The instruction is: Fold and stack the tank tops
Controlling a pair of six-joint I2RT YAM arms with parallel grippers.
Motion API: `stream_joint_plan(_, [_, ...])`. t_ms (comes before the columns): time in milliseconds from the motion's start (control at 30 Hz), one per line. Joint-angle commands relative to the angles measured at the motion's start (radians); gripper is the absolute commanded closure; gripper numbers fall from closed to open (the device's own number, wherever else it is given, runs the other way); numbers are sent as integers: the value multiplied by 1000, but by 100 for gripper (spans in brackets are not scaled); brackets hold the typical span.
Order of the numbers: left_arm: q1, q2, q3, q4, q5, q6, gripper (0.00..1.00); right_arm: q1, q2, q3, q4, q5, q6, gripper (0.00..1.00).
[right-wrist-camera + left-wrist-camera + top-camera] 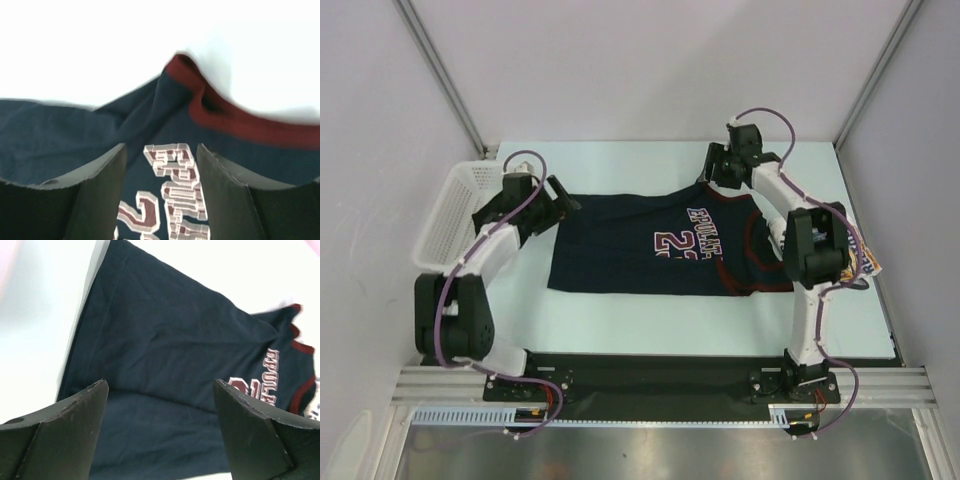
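At tabletop [620, 325] centre, spread flat: navy cloth tank top [640, 245] with dark-red trim.
Left gripper [558, 198] released wide at left edge; right gripper [713, 172] parted, grasping nothing, above far strap.

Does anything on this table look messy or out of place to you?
Mostly tidy: the navy tank top lies spread flat on the table. One oddity: a bunched white cloth at the table's right edge, partly hidden behind the right arm, not laid out.
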Motion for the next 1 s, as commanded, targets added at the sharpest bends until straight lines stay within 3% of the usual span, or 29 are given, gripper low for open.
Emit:
stream_joint_plan(0, [-8, 118, 111, 41, -15, 44, 10, 17, 123, 209, -86, -23, -84, 35])
stream_joint_plan(67, [-8, 163, 174, 20, -25, 53, 10, 22, 186, 292, -134, -3, -101, 30])
stream_joint_plan(200, [-10, 269, 268, -13, -35, 78, 10, 16, 333, 502, -198, 2, -102, 31])
stream_joint_plan(333, [-10, 341, 360, -49, -67, 99, 10, 14, 416, 596, -218, 14, -111, 33])
stream_joint_plan(600, [-21, 461, 516, -129, -117, 135, 10, 10, 496, 630, -214, -26, -102, 43])
stream_joint_plan(700, [-22, 502, 573, -157, -137, 156, 10, -7, 500, 631, -191, -61, -79, 67])
stream_joint_plan(733, [-22, 515, 591, -180, -149, 161, 10, -13, 499, 630, -180, -85, -67, 82])
stream_joint_plan(833, [-25, 564, 654, -215, -164, 179, 10, -45, 464, 583, -125, -90, -19, 90])
stream_joint_plan(967, [-35, 622, 737, -252, -207, 204, 10, -76, 399, 489, -19, -78, 16, 94])
